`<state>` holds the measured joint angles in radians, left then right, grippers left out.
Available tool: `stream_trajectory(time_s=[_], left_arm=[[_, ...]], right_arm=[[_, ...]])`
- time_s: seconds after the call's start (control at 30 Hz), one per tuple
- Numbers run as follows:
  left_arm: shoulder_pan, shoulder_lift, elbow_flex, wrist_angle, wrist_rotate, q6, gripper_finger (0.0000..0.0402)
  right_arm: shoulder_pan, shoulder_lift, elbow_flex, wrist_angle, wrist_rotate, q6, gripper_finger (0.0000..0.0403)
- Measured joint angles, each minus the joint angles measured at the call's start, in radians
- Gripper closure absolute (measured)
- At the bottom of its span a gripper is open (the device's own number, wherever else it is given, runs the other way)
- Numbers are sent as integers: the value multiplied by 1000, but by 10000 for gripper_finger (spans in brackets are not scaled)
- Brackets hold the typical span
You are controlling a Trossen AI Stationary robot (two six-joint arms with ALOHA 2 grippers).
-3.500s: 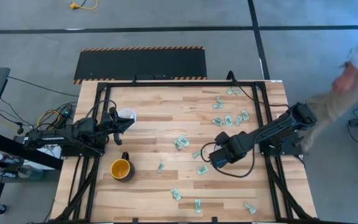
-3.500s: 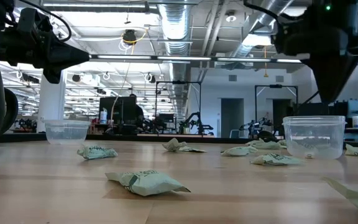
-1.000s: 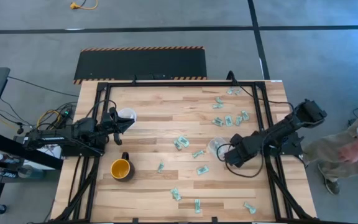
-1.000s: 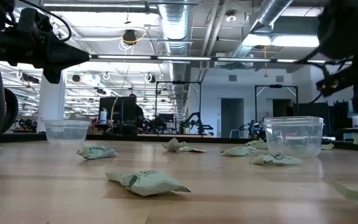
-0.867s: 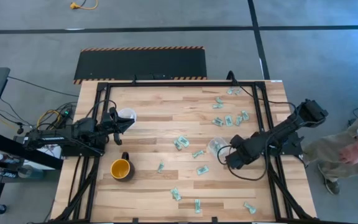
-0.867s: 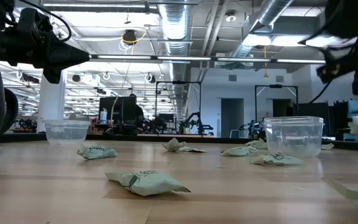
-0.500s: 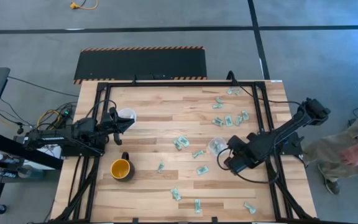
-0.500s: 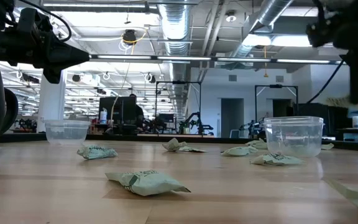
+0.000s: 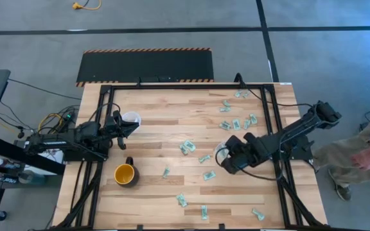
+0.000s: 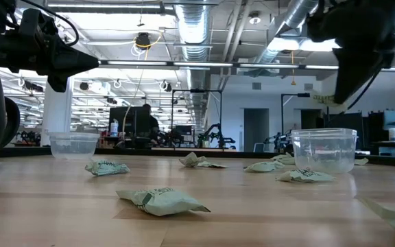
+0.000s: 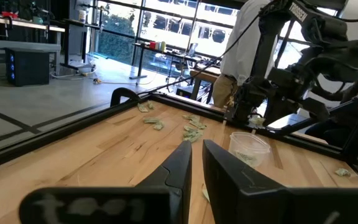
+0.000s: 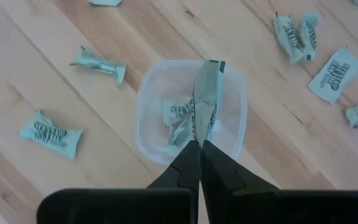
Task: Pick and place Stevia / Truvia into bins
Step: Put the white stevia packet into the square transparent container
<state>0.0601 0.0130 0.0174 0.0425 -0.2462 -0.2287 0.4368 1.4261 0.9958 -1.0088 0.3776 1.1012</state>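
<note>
A: Right tool (image 12: 199, 144) state?

B: Fingers pressed together, pinching one upright Stevia sachet (image 12: 206, 99). It hangs directly over the clear cup (image 12: 190, 112), mouth side up. In the high view the right tool (image 9: 227, 158) sits over that same cup (image 9: 222, 151), right of desk centre.

A: Contents of that cup?

B: At least two sachets (image 12: 180, 118) lie inside, crumpled; an exact count is not readable.

A: Left tool?

B: Left tool (image 11: 195, 152) is clenched on nothing, the fingers nearly meeting. It waits at the desk's left side (image 9: 122, 128), just beside the second clear cup (image 9: 131, 119).

A: Counts?

B: Two clear cups. One yellow-orange mug (image 9: 126, 174) near the front left. Loose sachets on the desk (image 9: 159, 135): roughly fifteen in the high view. A cluster of about eight (image 9: 239, 122) lies at the back right, beside the frame rail. Four or so (image 9: 187, 147) sit mid-desk, left of the right cup. Three (image 9: 203, 211) lie along the front edge. The right wrist view shows eight loose ones around the cup, none touching it.

A: Open room?

B: The desk's centre-left and back-left planks are bare between the left cup and the middle sachets. The black frame rails (image 9: 277, 147) run along both sides and the back. A person (image 9: 365, 151) stands off the right edge, close to the desk.
</note>
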Motion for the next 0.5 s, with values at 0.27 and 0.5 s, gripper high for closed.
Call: stream_trajectory(time_s=[0.27, 0.5], left_arm=[[0, 0, 0, 0, 0, 0, 375], [0, 0, 0, 0, 0, 0, 375]], right_arm=[[-61, 0, 0, 5, -67, -11, 381], [-66, 0, 0, -8, -71, -11, 328]])
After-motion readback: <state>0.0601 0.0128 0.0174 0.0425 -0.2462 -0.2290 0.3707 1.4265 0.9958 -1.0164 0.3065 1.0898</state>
